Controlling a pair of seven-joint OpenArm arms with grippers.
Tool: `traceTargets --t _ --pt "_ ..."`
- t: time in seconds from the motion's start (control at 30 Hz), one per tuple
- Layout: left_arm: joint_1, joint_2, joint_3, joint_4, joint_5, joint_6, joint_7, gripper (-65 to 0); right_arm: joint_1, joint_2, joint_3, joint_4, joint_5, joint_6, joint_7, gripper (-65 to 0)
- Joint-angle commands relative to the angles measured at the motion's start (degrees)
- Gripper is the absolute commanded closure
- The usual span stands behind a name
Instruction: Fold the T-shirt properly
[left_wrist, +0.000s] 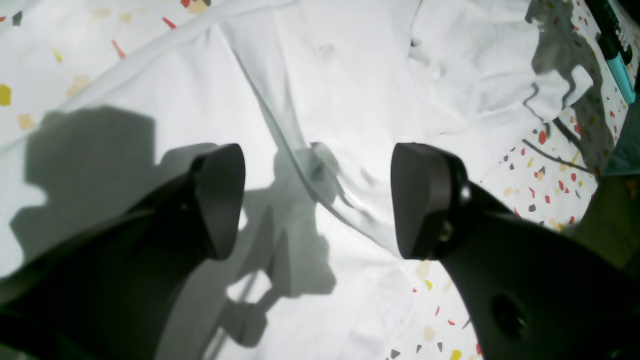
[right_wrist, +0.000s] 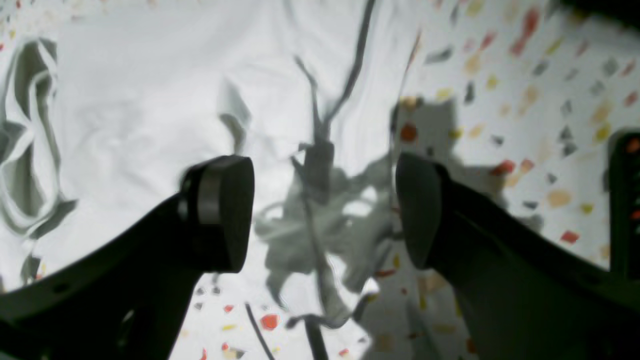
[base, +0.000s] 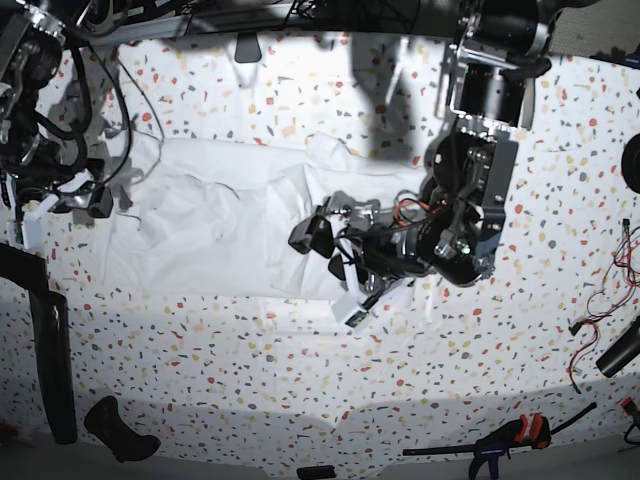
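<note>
The white T-shirt (base: 230, 220) lies spread and wrinkled across the speckled table (base: 300, 400). In the base view my left gripper (base: 327, 252) hovers over the shirt's front right part, and its jaws are open. The left wrist view shows its two dark fingers (left_wrist: 220, 200) wide apart above a long crease in the T-shirt (left_wrist: 320, 100), with nothing between them. My right gripper (base: 88, 200) is at the shirt's left edge. Seen from the right wrist, the gripper (right_wrist: 322, 212) is open and empty over the T-shirt (right_wrist: 140, 110) border, well above the cloth.
A teal pen (left_wrist: 617, 65) lies at the table's edge in the left wrist view. An orange-handled clamp (base: 510, 435), a black tool (base: 120, 430), red cables (base: 600, 290) and a black post (base: 50, 350) sit around the front and sides.
</note>
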Motion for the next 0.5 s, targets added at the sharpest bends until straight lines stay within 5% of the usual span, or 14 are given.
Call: traceTargets --t 0.0,0.2,0.33,0.47 --pt "-1.5 0.4 0.0 1.0 -1.1 -0.4 -1.1 -43.6 1.9 2.0 0.3 -1.6 1.5 0.0 0.8 -43.4" --pt "-1.4 0.4 0.0 1.0 -1.1 -0.4 -1.1 -43.6 11.1 7.6 0.3 -20.7 7.8 0.4 -8.0 -43.4" --pt "0.0 0.4 0.0 1.0 -0.3 -0.5 -1.3 -43.6 15.2 10.6 0.3 -32.4 13.6 5.6 -10.7 -43.2" --pt "2.3 0.3 0.0 1.0 8.8 -0.5 -6.5 -43.6 17.1 11.4 -0.6 -40.3 14.5 7.7 -10.9 -43.2"
